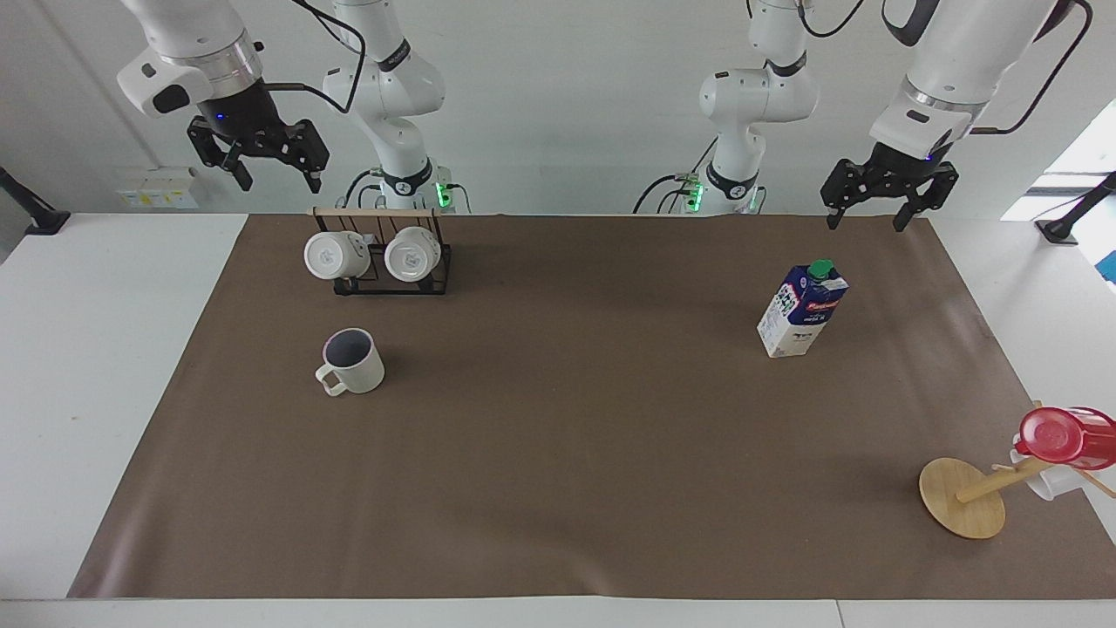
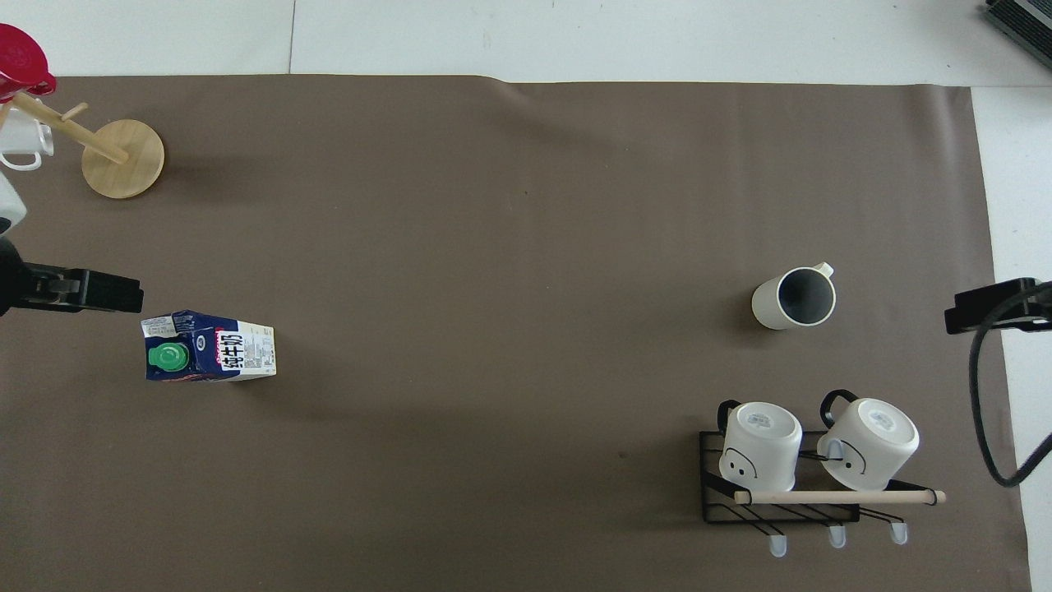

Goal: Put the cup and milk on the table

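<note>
The cup point(image 1: 353, 362), a cream-white mug with a dark inside, stands upright on the brown paper of the table point(image 1: 567, 453) toward the right arm's end; it also shows in the overhead view point(image 2: 795, 298). The milk point(image 1: 802, 310), a dark-blue and white carton with a green cap, stands upright toward the left arm's end, seen from above in the overhead view point(image 2: 209, 355). My right gripper point(image 1: 281, 186) is open and empty, raised above the rack's end of the table. My left gripper point(image 1: 865, 223) is open and empty, raised above the paper's edge by the milk.
A black wire rack point(image 1: 384, 277) with two white mugs point(image 1: 336, 255) stands nearer to the robots than the cup. A wooden mug tree point(image 1: 963, 497) bearing a red cup point(image 1: 1065, 436) stands at the left arm's end, farther from the robots than the milk.
</note>
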{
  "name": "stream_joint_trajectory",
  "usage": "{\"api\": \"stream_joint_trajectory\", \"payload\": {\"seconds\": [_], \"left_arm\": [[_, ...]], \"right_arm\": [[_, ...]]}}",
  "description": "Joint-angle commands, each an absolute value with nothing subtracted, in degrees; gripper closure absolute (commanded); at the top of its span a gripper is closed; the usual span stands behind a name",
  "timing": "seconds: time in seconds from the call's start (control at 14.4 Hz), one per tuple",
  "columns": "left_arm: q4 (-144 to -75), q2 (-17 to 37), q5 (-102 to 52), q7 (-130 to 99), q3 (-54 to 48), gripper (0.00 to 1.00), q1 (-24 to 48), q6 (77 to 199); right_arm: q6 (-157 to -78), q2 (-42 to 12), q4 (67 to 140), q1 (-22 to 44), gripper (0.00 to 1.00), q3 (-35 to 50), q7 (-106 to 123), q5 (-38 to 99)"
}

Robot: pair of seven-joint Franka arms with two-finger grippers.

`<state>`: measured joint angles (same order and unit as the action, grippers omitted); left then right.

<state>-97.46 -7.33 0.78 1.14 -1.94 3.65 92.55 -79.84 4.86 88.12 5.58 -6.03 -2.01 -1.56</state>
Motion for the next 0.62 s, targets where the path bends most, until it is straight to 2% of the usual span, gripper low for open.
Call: {"api": "stream_joint_trajectory", "payload": {"seconds": [0.0,0.55], "left_arm": [[-96.33,-7.12,0.18,1.23,-1.14,0.00,3.60,91.23],[-96.42,-7.12,0.18,1.49,-1.14,0.00,3.34,91.14]], "right_arm": [[-80.95,6.59,90.26,4.92,0.00,-5.71,-2.11,-0.97],[-80.95,6.68,91.05,4.92,0.00,-5.71,-2.11,-0.97]]}}
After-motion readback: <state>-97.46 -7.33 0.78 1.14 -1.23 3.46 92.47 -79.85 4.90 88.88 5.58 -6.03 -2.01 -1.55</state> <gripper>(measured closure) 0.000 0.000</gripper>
